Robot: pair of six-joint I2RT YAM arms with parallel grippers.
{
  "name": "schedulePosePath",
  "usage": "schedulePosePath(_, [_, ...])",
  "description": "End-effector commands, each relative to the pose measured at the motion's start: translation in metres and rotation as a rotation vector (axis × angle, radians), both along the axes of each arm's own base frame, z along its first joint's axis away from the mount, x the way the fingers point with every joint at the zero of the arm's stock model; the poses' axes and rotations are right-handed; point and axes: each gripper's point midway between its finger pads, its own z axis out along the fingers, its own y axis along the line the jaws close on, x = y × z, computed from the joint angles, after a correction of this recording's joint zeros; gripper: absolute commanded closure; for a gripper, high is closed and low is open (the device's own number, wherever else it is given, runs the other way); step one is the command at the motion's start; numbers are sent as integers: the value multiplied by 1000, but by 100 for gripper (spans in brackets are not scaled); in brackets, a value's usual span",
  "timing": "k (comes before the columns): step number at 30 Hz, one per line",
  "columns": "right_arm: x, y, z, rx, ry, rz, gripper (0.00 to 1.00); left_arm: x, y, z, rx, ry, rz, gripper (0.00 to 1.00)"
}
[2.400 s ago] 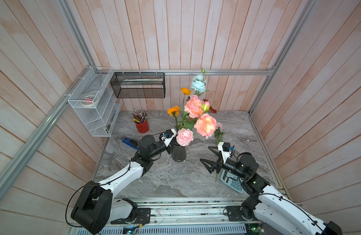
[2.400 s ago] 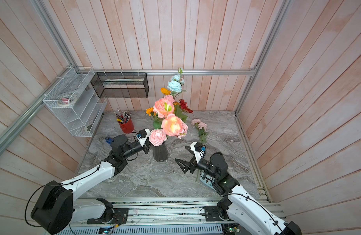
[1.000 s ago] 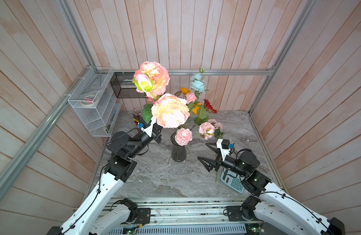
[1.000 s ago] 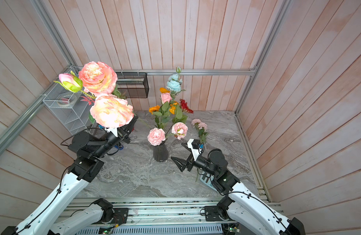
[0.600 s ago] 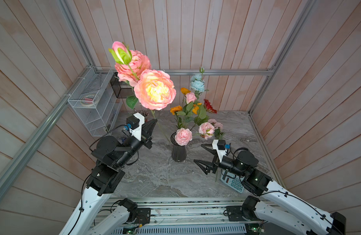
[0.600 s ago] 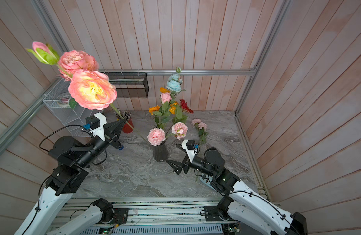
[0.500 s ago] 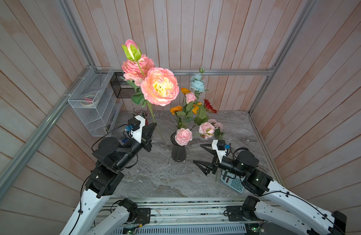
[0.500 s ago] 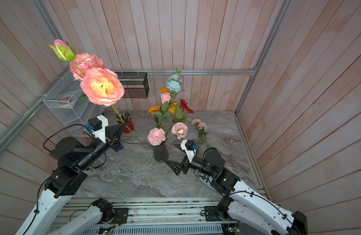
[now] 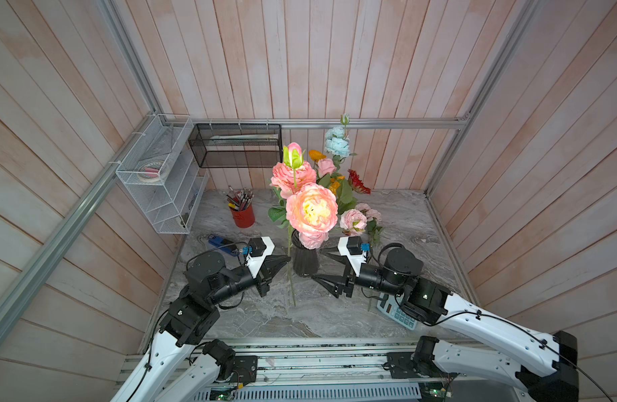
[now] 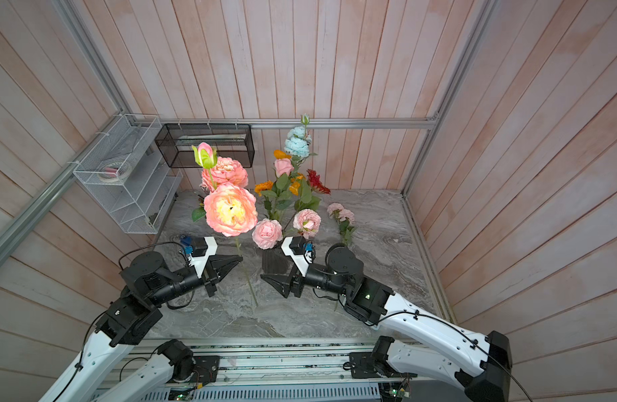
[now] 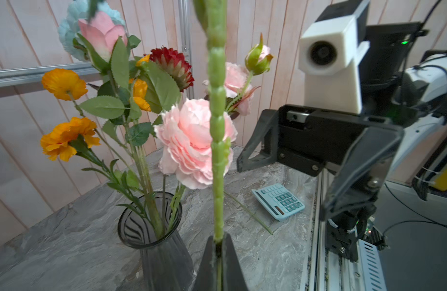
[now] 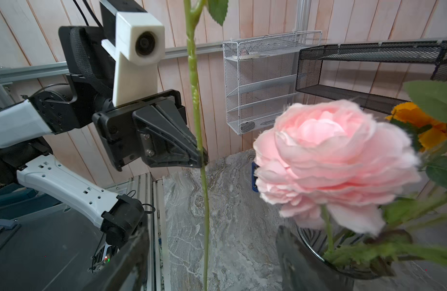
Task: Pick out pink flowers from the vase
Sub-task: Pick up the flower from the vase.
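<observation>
Standing upright just beside the mid-counter vase (image 9: 305,264), the stem (image 9: 291,285) is pinched in the closed left gripper (image 9: 286,259) and is just ahead of the wide, empty jaws of the right gripper (image 9: 317,266). Counted: one held spray (image 9: 312,212), three pink blooms (image 10: 267,233) in the vase, one sprig (image 10: 340,213) lying near the right edge of the counter (image 9: 258,313).

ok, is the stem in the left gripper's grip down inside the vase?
No, in the right wrist view the pink flower stem clamped by the left gripper hangs beside the vase, outside its rim.
</observation>
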Motion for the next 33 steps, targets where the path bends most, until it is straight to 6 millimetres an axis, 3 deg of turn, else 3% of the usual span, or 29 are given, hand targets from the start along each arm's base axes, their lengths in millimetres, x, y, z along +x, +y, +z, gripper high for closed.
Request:
schedulePosePath(1, [-4, 11, 16, 40, -19, 37, 25, -16, -12, 12, -45, -62, -110, 100])
schedulePosePath(9, [-2, 27, 25, 42, -33, 45, 41, -21, -20, 10, -55, -56, -154, 100])
schedulePosePath(13, [-3, 33, 25, 39, -31, 59, 55, -20, -20, 7, -53, -55, -148, 100])
schedulePosePath(21, [-6, 43, 11, 2, -8, 85, 63, -18, -20, 6, -52, -61, -140, 100])
schedulePosePath(28, [-6, 45, -1, -26, 9, 86, 64, -16, -19, 9, -53, -72, -129, 100])
schedulePosePath(33, [-5, 47, -3, -32, 9, 86, 77, -15, -20, 8, -50, -69, -126, 100])
